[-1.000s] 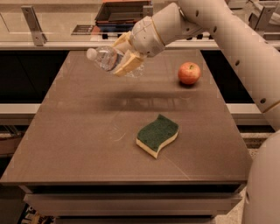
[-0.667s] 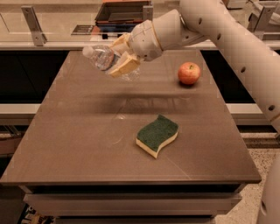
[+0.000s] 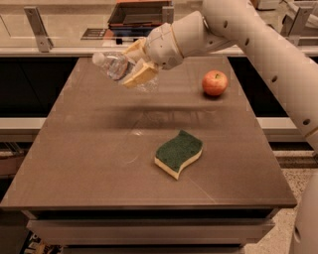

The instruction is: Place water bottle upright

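The water bottle (image 3: 113,64) is a clear ribbed plastic bottle with a white cap pointing up and to the left. It is tilted and held in the air above the far left part of the brown table (image 3: 99,149). My gripper (image 3: 137,63) is shut on the water bottle's body, with its tan fingers (image 3: 140,74) on either side. The white arm reaches in from the upper right. The bottle's label is hidden by the fingers.
A red apple (image 3: 214,83) sits at the far right of the table. A green and yellow sponge (image 3: 179,153) lies near the middle right. A counter with a dark tray (image 3: 139,14) runs behind the table.
The gripper with the bottle has shifted slightly left.
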Controlling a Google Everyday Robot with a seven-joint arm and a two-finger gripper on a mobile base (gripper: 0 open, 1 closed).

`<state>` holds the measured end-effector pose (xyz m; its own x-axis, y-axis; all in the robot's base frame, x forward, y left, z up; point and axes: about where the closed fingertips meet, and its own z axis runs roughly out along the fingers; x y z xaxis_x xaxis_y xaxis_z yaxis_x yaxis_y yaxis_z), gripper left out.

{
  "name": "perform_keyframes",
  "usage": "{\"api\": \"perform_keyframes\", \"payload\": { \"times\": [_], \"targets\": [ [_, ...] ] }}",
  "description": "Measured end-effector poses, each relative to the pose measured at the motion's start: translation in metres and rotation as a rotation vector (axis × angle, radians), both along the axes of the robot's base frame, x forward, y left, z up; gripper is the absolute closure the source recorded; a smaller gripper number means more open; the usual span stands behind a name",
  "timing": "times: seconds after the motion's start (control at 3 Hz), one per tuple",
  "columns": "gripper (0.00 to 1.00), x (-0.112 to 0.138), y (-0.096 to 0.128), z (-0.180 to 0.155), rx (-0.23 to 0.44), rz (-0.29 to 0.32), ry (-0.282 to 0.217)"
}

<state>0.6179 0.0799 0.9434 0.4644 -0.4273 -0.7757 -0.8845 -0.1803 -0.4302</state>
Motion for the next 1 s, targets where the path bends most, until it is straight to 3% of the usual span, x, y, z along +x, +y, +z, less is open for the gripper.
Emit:
{"api": "perform_keyframes", "payload": {
  "times": [0.67, 1.0],
  "targets": [
    [1.00, -0.0032, 0.0022, 0.0090, 0.183, -0.050, 0.051],
    [1.00, -0.0024, 0.0015, 0.0121, 0.263, -0.125, 0.088]
  ]
}}
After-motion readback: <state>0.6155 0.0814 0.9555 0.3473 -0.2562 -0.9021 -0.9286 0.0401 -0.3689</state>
